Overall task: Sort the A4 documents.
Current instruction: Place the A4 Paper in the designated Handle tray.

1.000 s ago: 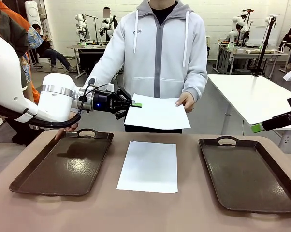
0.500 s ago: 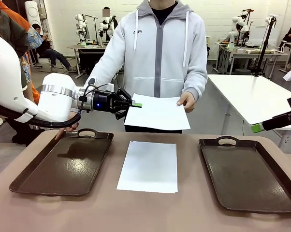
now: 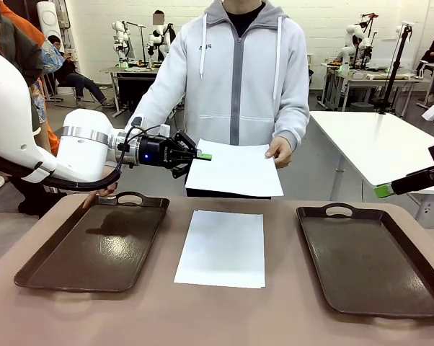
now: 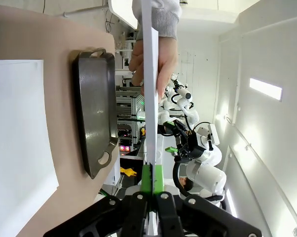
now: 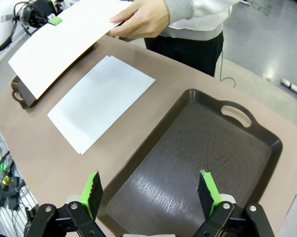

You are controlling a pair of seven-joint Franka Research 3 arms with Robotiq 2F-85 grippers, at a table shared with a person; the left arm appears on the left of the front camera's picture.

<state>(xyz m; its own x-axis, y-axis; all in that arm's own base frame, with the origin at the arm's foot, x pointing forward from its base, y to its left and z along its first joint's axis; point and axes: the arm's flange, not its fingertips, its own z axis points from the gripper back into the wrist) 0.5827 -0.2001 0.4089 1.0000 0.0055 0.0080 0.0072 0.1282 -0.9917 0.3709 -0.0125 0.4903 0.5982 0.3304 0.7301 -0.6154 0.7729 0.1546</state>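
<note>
While left fingers (image 3: 203, 156) and the person's hand (image 3: 278, 151) hold a blank sheet (image 3: 235, 171), right fingers (image 5: 94, 190) gape wide over a tray (image 5: 188, 143).

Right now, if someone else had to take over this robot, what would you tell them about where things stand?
Left gripper: shut on one edge of the held sheet, up in the air; the person's hand holds the opposite edge.
Right gripper: open, empty, hovering over the right tray.
Stack of paper: flat on the table between the trays, seemingly more than one sheet.
Done: nothing sorted; the left tray and the right tray hold no paper.
Left: take the held sheet from the person, put it in a tray, then work through the stack.
</note>
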